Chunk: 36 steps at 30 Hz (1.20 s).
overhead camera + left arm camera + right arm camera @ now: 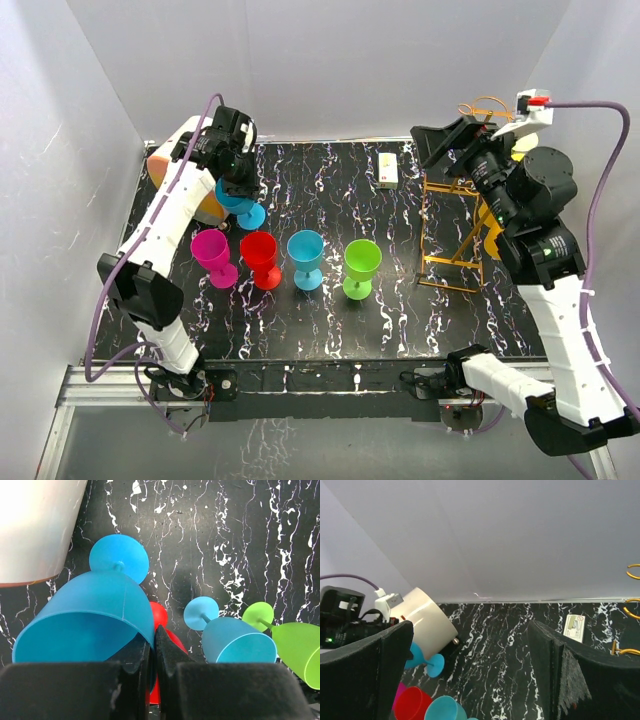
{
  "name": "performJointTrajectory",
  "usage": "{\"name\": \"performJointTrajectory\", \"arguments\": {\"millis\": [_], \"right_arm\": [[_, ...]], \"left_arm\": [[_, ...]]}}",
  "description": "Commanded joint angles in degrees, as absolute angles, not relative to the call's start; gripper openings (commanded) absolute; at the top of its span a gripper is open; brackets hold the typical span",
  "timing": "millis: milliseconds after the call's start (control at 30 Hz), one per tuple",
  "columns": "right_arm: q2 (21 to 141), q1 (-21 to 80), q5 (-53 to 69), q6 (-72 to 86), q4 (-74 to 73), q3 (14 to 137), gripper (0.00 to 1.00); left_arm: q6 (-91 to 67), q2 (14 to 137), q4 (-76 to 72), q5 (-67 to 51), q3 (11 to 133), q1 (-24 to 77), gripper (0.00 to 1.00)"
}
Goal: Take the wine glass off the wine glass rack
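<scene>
Wine glass (pixel 236 197), blue, hangs at the back-left of the bench (pixel 400 320). It is pinched at its rim by the left end effector (pixel 233 168), just beside the cream drum (pixel 158 168) and well apart from the wine glass rack (pixel 447 185). Yellow-orange glass partly visible on the rack. Magenta glass (pixel 212 250), red glass (pixel 259 252), light-blue glass (pixel 305 250) and green glass (pixel 362 262) stand in a row.

Left wrist: jaws pressed together on the thin rim, glass tilted. Foot-to-bench contact can't be told. Risk: the slim pinch slips, or a tilted release tips the glass onto the red one.

Right wrist: right end effector (pixel 470 630) spread wide, holding nothing. Rack loops (pixel 634 565) nearby could snag it.
</scene>
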<state>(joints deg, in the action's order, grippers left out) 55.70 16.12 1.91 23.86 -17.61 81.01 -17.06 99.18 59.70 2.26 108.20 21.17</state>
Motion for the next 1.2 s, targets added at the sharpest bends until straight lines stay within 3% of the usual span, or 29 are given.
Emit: {"name": "performJointTrajectory", "arguments": {"millis": [0, 100, 333, 533, 700, 1000, 1167], "right_arm": [[58.8, 16.2, 3.4, 20.1, -28.9, 89.8, 0.97], [61.4, 16.2, 2.9, 19.2, -37.8, 96.4, 0.98], [66.3, 16.2, -3.0, 22.2, -43.3, 110.9, 0.98], [62.4, 16.2, 2.2, 23.4, -38.4, 107.5, 0.98], [58.9, 16.2, -2.4, 29.4, -40.4, 105.2, 0.98], [59.5, 16.2, -4.8, 31.2, -48.2, 111.6, 0.98], [50.5, 16.3, -5.3, 29.8, -41.0, 104.3, 0.98]], "left_arm": [[-20.7, 100.7, 62.3, 3.8, 112.7, 21.7, 0.00], [-21.8, 103.9, 64.5, 4.6, 114.9, 22.1, 0.00], [-21.7, 106.0, 68.7, 6.8, 113.1, 23.3, 0.00], [-22.7, 102.5, 64.2, 9.3, 107.3, 23.4, 0.00], [-22.0, 101.8, 61.4, 8.1, 104.4, 23.4, 0.00], [-18.0, 104.2, 59.2, 8.7, 106.1, 23.4, 0.00], [-16.6, 104.4, 57.6, 9.9, 102.5, 23.4, 0.00]]}}
